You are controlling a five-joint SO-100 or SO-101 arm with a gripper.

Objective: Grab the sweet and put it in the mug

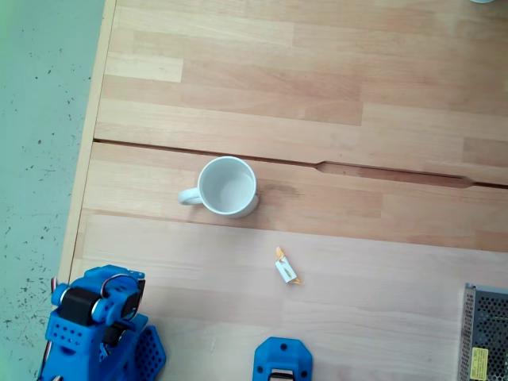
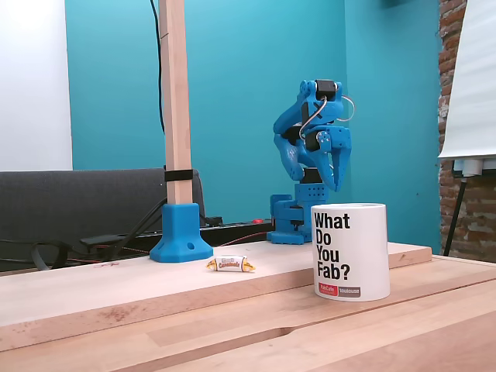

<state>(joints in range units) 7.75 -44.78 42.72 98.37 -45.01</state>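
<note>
While viewed across the wooden table (image 2: 116,291), nearest: white glazed mug (image 2: 350,249), upright, black lettering, bare boards all round. Behind and left of mug, apart from it: small wrapped sweet (image 2: 230,264), lying flat. Farther beyond mug: blue plastic arm, folded up, gripper (image 2: 338,172) pointing down, empty, jaws seemingly closed. Teal wall behind.

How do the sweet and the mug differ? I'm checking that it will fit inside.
The sweet is tiny and the mug far larger, its mouth much wider. The sweet lies flat on the table; the mug stands upright. The sweet has orange-yellow twisted ends; the mug carries black lettering. Both are mainly white.
</note>
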